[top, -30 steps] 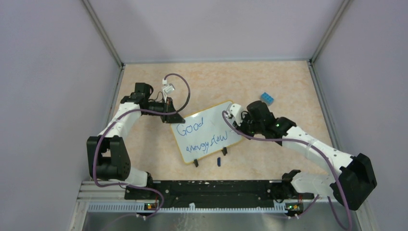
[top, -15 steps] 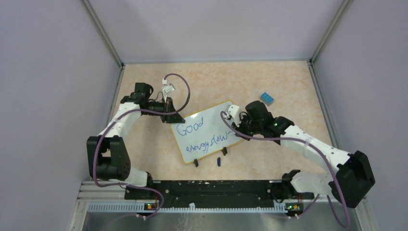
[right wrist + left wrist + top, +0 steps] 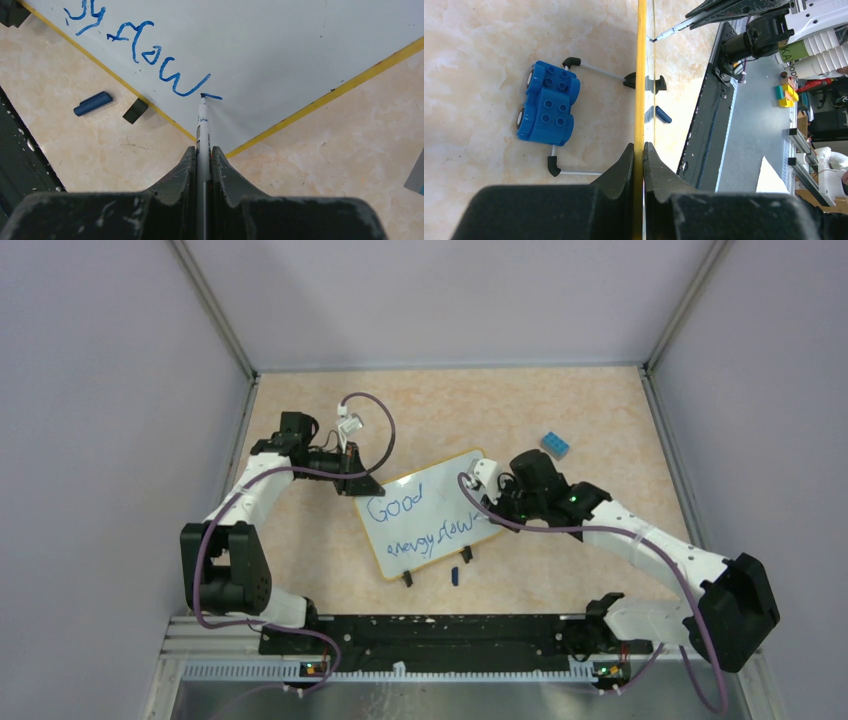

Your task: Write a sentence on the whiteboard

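On the whiteboard point(image 3: 300, 40), marker point(image 3: 203, 125) tip touching sentence point(image 3: 150, 54), wrist views only

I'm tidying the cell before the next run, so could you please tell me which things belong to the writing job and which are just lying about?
In use: whiteboard, blue block on its stand, sentence, marker held in the right hand, left hand clamped on the whiteboard's edge.
Lying about: blue cap in front of the whiteboard.

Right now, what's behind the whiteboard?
Behind the whiteboard, a blue block sits on the rear bar of the board's stand, and two wire legs run back from its clips. The board's back face shows only edge-on, so anything on it is hidden.
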